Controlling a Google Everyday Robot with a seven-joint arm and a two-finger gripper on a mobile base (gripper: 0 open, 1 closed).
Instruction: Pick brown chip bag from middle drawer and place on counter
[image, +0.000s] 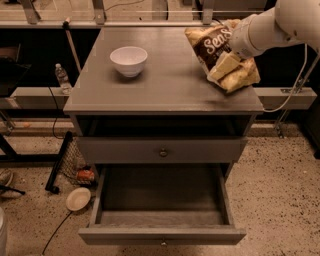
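The brown chip bag (214, 44) is low over the right rear part of the counter (160, 87), tilted, with its white lettering facing me. My gripper (231, 70) comes in from the upper right on the white arm and is open at the bag's lower right side. Its cream fingers (224, 64) overlap the bag's cream-yellow edge. I cannot tell whether the bag touches the counter. The middle drawer (162, 234) is pulled fully open at the bottom, and its grey inside holds nothing.
A white bowl (129, 60) stands on the counter's left rear. A shut knobbed drawer front (163, 152) sits above the open drawer. On the floor at left are a wire basket (75, 160) and a round dish (78, 198), and a water bottle stands on a grey ledge beside the counter.
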